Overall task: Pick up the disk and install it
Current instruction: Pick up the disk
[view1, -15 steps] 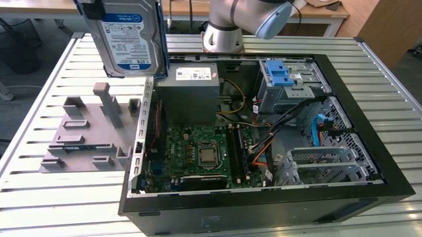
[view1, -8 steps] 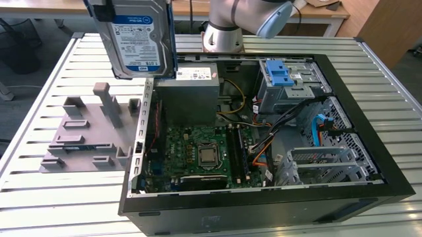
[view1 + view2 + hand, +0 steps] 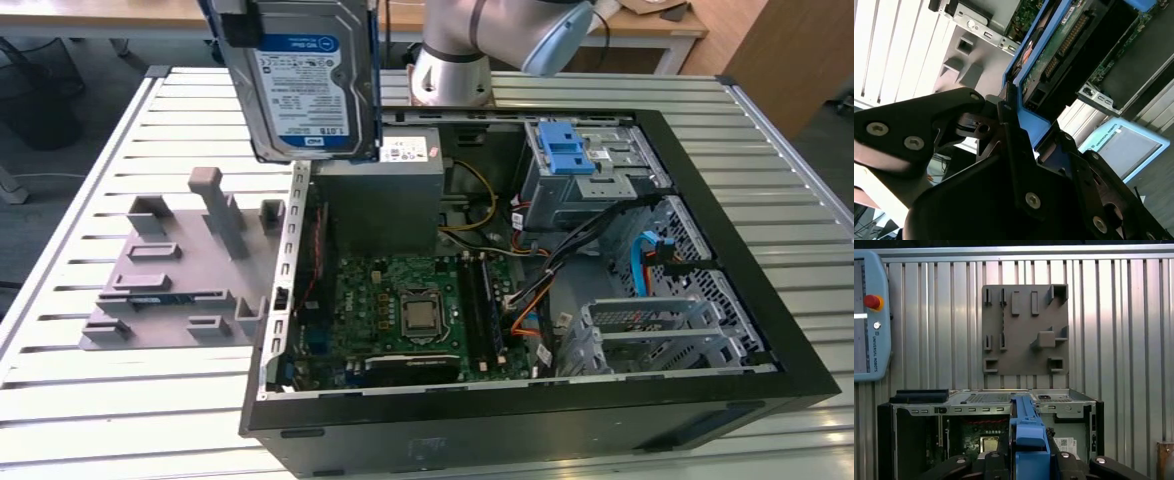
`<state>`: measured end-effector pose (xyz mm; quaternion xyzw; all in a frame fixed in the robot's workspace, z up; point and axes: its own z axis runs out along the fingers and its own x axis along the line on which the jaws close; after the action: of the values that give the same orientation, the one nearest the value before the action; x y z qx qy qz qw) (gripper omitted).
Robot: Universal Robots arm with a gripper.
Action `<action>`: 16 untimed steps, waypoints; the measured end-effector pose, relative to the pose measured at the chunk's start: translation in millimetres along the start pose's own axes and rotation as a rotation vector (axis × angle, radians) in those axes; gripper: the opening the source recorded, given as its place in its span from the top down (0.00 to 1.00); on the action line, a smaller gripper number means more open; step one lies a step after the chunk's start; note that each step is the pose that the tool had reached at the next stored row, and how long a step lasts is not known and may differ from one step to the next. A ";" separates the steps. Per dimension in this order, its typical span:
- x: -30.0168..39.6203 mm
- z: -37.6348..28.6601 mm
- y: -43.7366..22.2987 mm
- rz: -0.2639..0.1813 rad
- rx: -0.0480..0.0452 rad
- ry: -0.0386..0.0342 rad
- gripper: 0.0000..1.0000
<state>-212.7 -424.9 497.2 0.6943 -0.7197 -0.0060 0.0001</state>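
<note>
exterior view: the disk (image 3: 304, 80) hangs upright in the air, its white-and-blue label facing the camera, above the edge of the open computer case (image 3: 747, 330) on the exterior view's left, just over the grey power supply (image 3: 387, 190) and clear of it. the case lies on its side on the slatted desk (image 3: 80, 180), showing the motherboard (image 3: 414, 310) and a blue latch (image 3: 567, 150) on the drive cage. a grey fixture plate (image 3: 160, 280) lies on the desk beside the case. second wrist view: the black jaws are closed tight on the blue bracket (image 3: 1024, 65) that frames the disk (image 3: 1064, 42), whose green circuit-board side shows, and a teach pendant (image 3: 1124, 145) lies beyond. first wrist view: the disk (image 3: 1029, 432) is seen edge-on between the jaws, over the open case (image 3: 919, 405), with the fixture plate (image 3: 1024, 330) and the teach pendant (image 3: 869, 315) lying on the desk (image 3: 1124, 315) beyond it.
</note>
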 end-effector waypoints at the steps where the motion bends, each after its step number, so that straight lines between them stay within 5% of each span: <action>1: 0.3 -0.1 -2.8 0.000 -0.0001 0.0001 0.64; 16: 5.8 -0.3 -44.6 0.000 0.0000 0.0000 0.64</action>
<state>-168.3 -432.3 497.0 0.6942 -0.7197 -0.0060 0.0001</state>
